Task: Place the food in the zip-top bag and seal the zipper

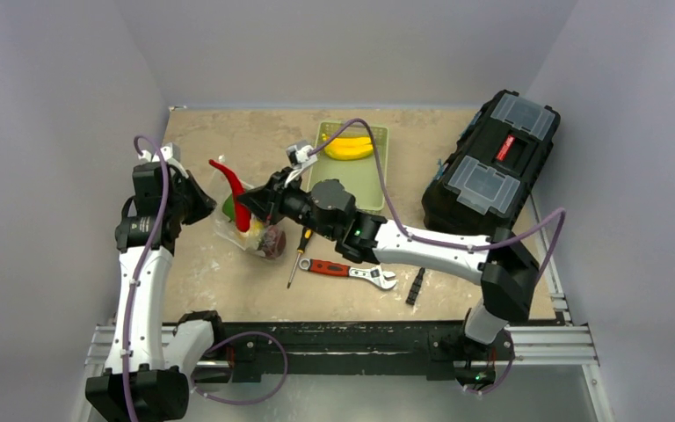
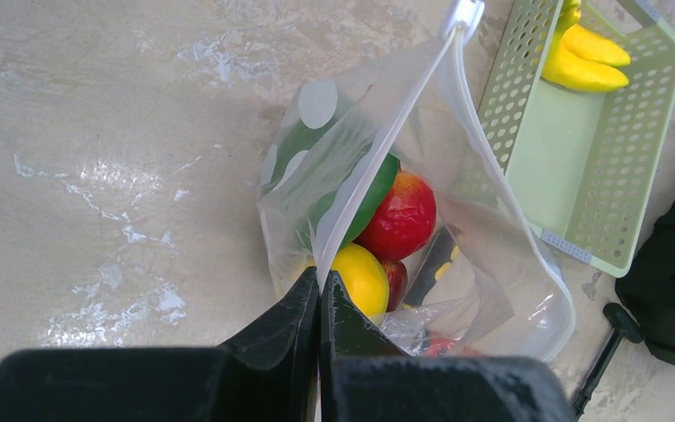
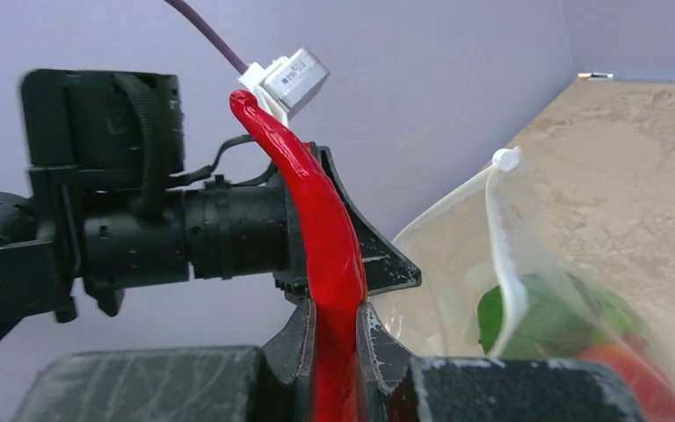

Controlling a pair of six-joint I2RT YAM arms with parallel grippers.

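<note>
**Bag** — it sits on the worktop left of centre, with its mouth raised and gaping. A red apple, a lemon and a green vegetable are already inside.

**Left hand** — I have it closed on the mouth edge, pinching one strip of the zipper and lifting it. The slider sits at the far end of the mouth.

**Right hand** — it is clamped around the middle of a long red chili. The rest juts out beyond my fingers, beside the opening and not yet inside.

**Doing this step well, as I judge it:**
- Hold the rim high and taut with the left hand.
- Tilt the chili so one tip enters between the two strips.
- Let go only once most of its length is below the rim, since so long a piece could snag or tip out.

**Bananas** — these wait in the green basket.
</note>
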